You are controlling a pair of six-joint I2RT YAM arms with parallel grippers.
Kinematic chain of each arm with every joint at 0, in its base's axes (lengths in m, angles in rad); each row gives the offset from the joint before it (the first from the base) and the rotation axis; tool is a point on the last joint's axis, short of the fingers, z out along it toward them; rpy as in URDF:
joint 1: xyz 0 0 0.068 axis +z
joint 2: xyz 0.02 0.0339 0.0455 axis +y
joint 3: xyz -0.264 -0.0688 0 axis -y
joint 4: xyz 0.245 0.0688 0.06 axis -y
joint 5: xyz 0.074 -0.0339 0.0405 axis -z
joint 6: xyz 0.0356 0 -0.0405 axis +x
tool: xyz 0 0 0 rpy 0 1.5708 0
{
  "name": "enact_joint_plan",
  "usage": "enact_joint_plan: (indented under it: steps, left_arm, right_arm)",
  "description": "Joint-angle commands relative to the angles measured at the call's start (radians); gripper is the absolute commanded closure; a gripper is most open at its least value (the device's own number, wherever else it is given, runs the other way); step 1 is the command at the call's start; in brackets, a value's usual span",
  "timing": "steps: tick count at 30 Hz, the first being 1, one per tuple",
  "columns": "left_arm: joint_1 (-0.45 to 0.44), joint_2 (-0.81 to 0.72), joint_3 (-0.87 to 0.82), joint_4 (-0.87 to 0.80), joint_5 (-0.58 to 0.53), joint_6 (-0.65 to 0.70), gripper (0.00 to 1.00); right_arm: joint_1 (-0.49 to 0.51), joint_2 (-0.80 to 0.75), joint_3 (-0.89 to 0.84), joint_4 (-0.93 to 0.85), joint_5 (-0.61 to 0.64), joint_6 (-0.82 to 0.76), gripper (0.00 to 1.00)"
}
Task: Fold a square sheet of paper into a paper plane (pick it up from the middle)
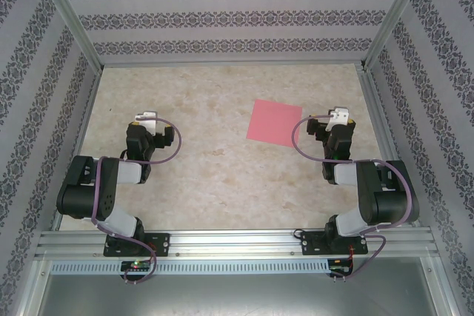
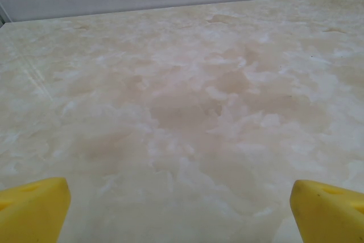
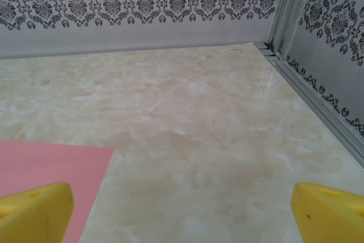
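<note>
So, square sheet of paper (image 1: 275,121): pink-red, unfolded, lying flat on the table, right of centre and turned slightly askew to the table edges.
Sheet in the right wrist view (image 3: 51,166): its far-right corner and two straight edges show at the lower left, running under that side's yellow pad.
Right gripper (image 1: 331,129): just beside the sheet's right edge, jaws spread wide, nothing between them.
Right gripper up close (image 3: 182,206): yellow fingertips (image 3: 330,209) at both lower corners with bare table between; whether the left-hand pad touches the paper I cannot tell.
Left gripper (image 1: 154,132): well apart from the sheet, over the left half of the table, jaws spread wide, empty.
Left gripper up close (image 2: 179,203): yellow fingertips (image 2: 34,206) far apart, bare marbled surface between.
Table (image 1: 222,175): beige marbled top.
Walls (image 1: 222,12): pale panels with dark ornamental bands on three sides.
Rail (image 1: 237,242): aluminium, at the near edge, carrying both arm bases.
</note>
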Motion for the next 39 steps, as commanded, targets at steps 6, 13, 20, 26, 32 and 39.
enact_joint_plan:
  steps: [6, 13, 20, 26, 32, 39]
  left_arm:
    - [-0.009, 0.005, 0.018, 0.028, 0.001, 0.013, 0.00]
    - [-0.009, -0.006, 0.008, 0.040, -0.007, 0.011, 0.00]
    - [-0.010, -0.189, 0.105, -0.313, -0.100, -0.060, 0.00]
    - [-0.011, -0.289, 0.279, -0.680, -0.069, -0.264, 0.00]
    - [-0.014, -0.310, 0.426, -0.934, 0.089, -0.427, 0.00]
    - [-0.020, -0.303, 0.467, -1.022, 0.237, -0.505, 0.00]
  right_arm:
    - [-0.007, 0.004, 0.021, 0.003, 0.011, 0.010, 0.02]
    - [0.000, -0.031, -0.001, 0.028, 0.013, 0.001, 0.02]
    - [0.069, -0.327, 0.082, -0.364, 0.172, 0.037, 0.02]
    - [0.087, -0.373, 0.369, -0.985, 0.153, 0.347, 0.02]
    - [0.190, -0.151, 0.593, -1.202, -0.056, 0.549, 0.02]
    - [0.351, 0.197, 0.853, -1.302, -0.059, 0.652, 0.03]
